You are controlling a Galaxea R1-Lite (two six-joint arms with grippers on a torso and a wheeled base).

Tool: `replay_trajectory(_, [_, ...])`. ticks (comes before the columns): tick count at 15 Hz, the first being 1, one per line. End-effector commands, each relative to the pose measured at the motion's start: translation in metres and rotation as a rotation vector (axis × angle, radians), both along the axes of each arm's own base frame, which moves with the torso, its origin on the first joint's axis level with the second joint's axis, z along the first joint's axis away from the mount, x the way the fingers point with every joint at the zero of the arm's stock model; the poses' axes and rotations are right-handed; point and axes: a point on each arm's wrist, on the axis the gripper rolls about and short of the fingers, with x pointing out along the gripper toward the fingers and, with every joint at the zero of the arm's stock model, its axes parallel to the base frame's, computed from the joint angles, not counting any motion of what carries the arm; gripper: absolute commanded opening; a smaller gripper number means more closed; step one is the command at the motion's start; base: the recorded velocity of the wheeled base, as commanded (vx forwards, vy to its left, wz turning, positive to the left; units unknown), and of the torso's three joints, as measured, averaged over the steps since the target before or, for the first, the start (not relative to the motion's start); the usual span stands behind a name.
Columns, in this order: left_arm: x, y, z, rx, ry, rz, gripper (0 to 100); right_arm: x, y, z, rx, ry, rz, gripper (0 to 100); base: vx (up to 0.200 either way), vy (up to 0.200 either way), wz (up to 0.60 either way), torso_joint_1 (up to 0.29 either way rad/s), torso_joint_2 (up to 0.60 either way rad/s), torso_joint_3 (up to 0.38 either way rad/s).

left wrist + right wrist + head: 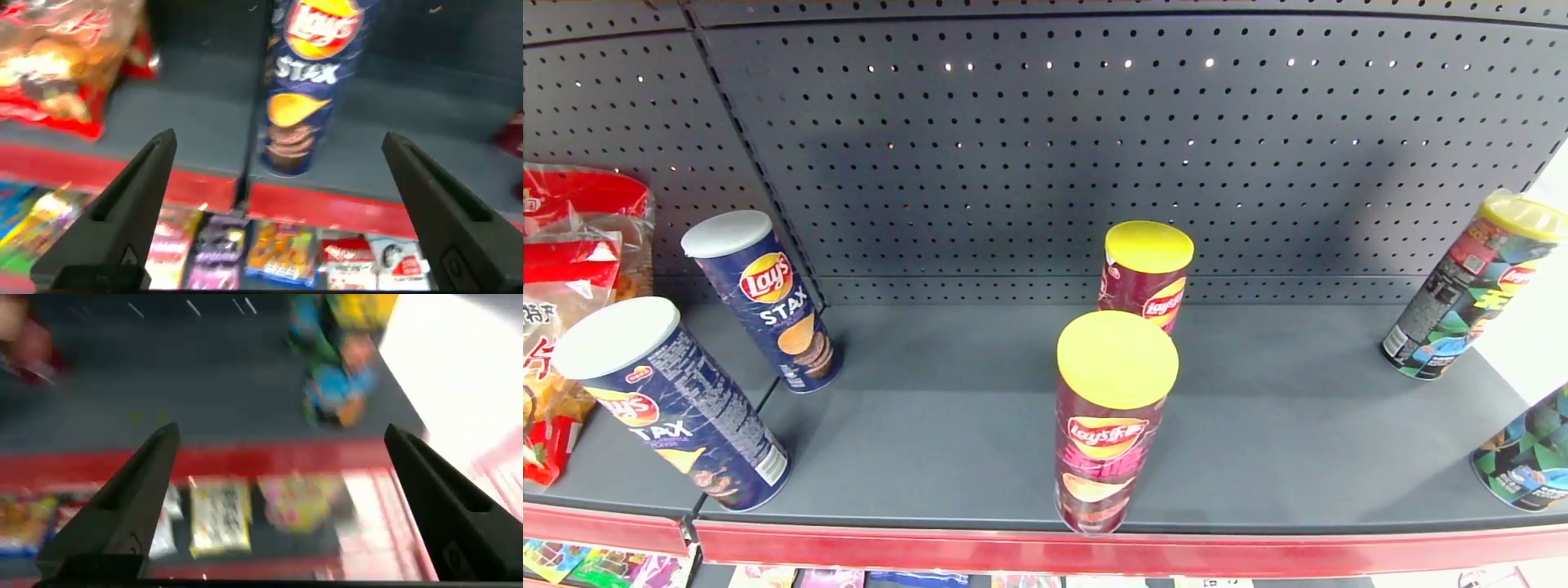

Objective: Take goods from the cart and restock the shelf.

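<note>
A grey shelf [947,425] with a red front rail [1094,551] meets a perforated back panel [1045,163] pricked with light.

The shelf [947,425] looks like smooth, matt grey metal. Its back panel [1054,163] has the same matt finish and is perforated. The front strip [1094,551] is glossy red. The cans [1107,441] have smooth, glossy printed walls and plastic-looking lids [1117,358] with a soft sheen. The bags [572,245] are shiny, crinkled film. The left gripper [279,139] and right gripper [282,429] have matt black jaws.
</note>
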Motion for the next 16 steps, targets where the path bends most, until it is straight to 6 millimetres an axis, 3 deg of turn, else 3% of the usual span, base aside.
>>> replay_trajectory(1, [0.004, 0.001, -0.025, 0.067, 0.123, 0.079, 100, 0.01, 0.001, -0.025, -0.001, 0.068, 0.049, 100, 0.0, 0.0, 0.0, 0.0, 0.0, 0.0])
replay_trajectory(4, [0.003, 0.002, -0.025, 0.065, 0.154, 0.351, 100, 0.012, 0.0, -0.024, 0.002, 0.091, -0.013, 100, 0.0, 0.0, 0.0, 0.0, 0.0, 0.0])
replay_trajectory(6, [0.01, -0.001, -0.024, 0.066, 0.263, 0.553, 100, 0.018, -0.001, -0.022, 0.002, 0.157, -0.056, 100, 0.0, 0.0, 0.0, 0.0, 0.0, 0.0])
replay_trajectory(8, [0.009, -0.001, -0.024, 0.063, 0.257, 0.582, 100, 0.018, -0.001, -0.022, -0.005, 0.157, -0.071, 100, 0.0, 0.0, 0.0, 0.0, 0.0, 0.0])
replay_trajectory(9, [0.005, -0.002, -0.024, 0.061, 0.202, 0.562, 100, 0.015, -0.001, -0.023, -0.012, 0.126, -0.137, 100, 0.0, 0.0, 0.0, 0.0, 0.0, 0.0])
replay_trajectory(10, [0.001, -0.005, -0.026, 0.048, 0.118, 0.407, 100, 0.015, -0.003, -0.022, 0.002, 0.117, -0.207, 100, 0.0, 0.0, 0.0, 0.0, 0.0, 0.0])
replay_trajectory(11, [0.002, -0.006, -0.026, 0.046, 0.119, 0.364, 100, 0.015, -0.003, -0.022, 0.007, 0.112, -0.209, 100, 0.0, 0.0, 0.0, 0.0, 0.0, 0.0])
replay_trajectory(12, [0.004, -0.011, -0.025, 0.036, 0.117, 0.135, 100, 0.012, -0.002, -0.023, 0.049, 0.065, -0.101, 100, 0.0, 0.0, 0.0, 0.0, 0.0, 0.0])
replay_trajectory(14, [0.004, -0.009, -0.026, 0.064, 0.116, -0.053, 100, 0.013, 0.001, -0.026, 0.006, 0.074, 0.043, 100, 0.0, 0.0, 0.0, 0.0, 0.0, 0.0])
replay_trajectory(16, [0.003, -0.007, -0.028, 0.104, 0.136, -0.094, 100, 0.014, 0.001, -0.032, -0.004, 0.073, 0.038, 100, 0.0, 0.0, 0.0, 0.0, 0.0, 0.0])
